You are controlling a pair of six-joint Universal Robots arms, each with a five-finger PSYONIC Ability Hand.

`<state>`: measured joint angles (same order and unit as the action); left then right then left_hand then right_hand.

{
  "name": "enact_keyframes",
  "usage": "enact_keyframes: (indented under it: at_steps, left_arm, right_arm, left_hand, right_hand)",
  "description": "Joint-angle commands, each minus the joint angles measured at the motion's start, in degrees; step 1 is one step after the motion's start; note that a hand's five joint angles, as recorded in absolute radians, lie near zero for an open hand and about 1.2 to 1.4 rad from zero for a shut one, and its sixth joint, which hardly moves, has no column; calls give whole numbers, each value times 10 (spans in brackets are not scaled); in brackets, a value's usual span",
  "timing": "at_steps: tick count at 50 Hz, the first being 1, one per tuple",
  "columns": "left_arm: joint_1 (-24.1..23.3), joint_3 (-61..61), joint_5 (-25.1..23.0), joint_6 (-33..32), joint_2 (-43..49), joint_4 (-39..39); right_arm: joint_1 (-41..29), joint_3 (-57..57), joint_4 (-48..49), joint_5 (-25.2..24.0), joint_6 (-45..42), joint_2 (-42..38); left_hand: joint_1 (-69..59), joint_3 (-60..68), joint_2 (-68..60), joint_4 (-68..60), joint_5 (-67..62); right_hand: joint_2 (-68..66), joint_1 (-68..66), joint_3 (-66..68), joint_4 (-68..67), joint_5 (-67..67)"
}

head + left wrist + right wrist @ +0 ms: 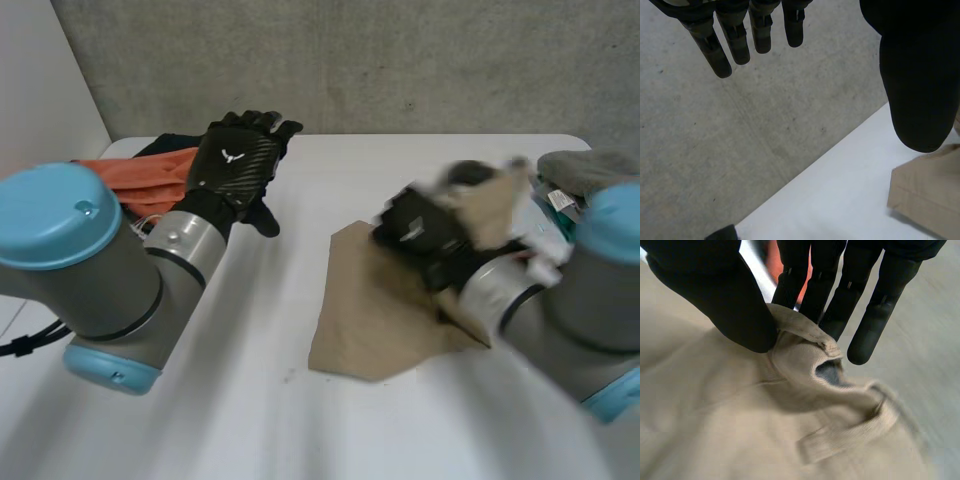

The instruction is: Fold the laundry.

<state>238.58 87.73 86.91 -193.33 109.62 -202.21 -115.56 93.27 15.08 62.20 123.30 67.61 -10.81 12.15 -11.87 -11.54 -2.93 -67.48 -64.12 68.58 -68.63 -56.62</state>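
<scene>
cloth (375,320), tan, lies nearest us on the table (250,400), our right hand (425,235) pinching its raised edge between thumb and fingers, while farther back our left hand (235,160) hovers with straight, empty fingers beside an orange garment (140,175).

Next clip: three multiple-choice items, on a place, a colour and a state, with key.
1. Where does the orange cloth lie? A. at the table's far left corner B. on the floor C. in a basket
2. What colour is the garment that the right hand pinches? A. grey B. tan C. orange
3. How is the left hand? A. shut on cloth B. open, empty C. flat on the table
Key: A, beside the left arm; B, fingers and thumb pinch a tan fold; B, straight fingers.
</scene>
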Motion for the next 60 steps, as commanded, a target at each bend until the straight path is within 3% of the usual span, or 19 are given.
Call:
enact_keyframes:
  at_steps: [1, 3, 4, 6, 7, 16, 21, 26, 34, 38, 42, 49, 60]
  left_arm:
    - [14, 34, -1, 0, -13, -2]
    - [14, 34, -2, 0, -12, -2]
    - [15, 33, -2, 0, -12, -3]
    - [15, 28, -2, 0, -12, -5]
    - [15, 25, -2, 0, -12, -6]
    - [2, -79, 2, 8, 21, -2]
    - [-49, -183, -3, 35, 98, 50]
    - [-84, -279, -3, 37, 182, 126]
    - [-116, -359, 10, 39, 279, 212]
    - [-117, -360, 55, 37, 293, 235]
    - [-116, -359, 91, 32, 305, 263]
    - [-115, -365, 91, 30, 339, 336]
    - [-118, -375, 87, 1, 341, 342]
  right_arm:
    - [-88, -27, -21, -10, -106, -99]
    - [-93, -35, -26, -3, -106, -96]
    - [-94, -37, -26, 3, -93, -89]
    - [-92, -38, -26, 4, -64, -78]
    - [-92, -38, -26, 4, -42, -69]
    - [-33, -20, -22, 22, 381, 73]
    - [48, -23, -57, 65, 475, 115]
    - [99, -51, -114, 89, 478, 99]
    - [103, -148, -205, 75, 431, -16]
    - [104, -184, -237, 42, 387, -89]
    - [104, -200, -240, 42, 363, -133]
    - [104, -204, -233, 61, 325, -176]
    - [106, -195, -211, 67, 305, -169]
  left_hand:
    - [8, -21, 19, 15, 29]
    - [8, -21, 19, 15, 29]
    - [8, -21, 19, 15, 29]
    - [8, -21, 19, 15, 29]
    - [8, -21, 19, 15, 29]
    - [8, -21, 19, 15, 29]
    - [8, -21, 19, 15, 29]
    - [6, -19, 17, 13, 27]
    - [-8, -6, 3, 0, 14]
    - [-8, -6, 3, 0, 14]
    - [-6, -8, 5, 1, 15]
    - [-4, -9, 6, 3, 17]
    - [1, -14, 11, 8, 22]
  right_hand:
    - [-125, -159, 114, -114, -134]
    - [-106, -139, 95, -94, -114]
    - [219, 185, -230, 231, 210]
    - [514, 480, -525, 525, 505]
    - [572, 538, -583, 583, 563]
    - [575, 541, -586, 586, 566]
    - [575, 541, -586, 586, 566]
    - [575, 541, -586, 586, 566]
    - [575, 541, -586, 586, 566]
    - [575, 541, -586, 586, 566]
    - [575, 541, -586, 586, 566]
    - [575, 541, -586, 586, 566]
    - [575, 541, -586, 586, 566]
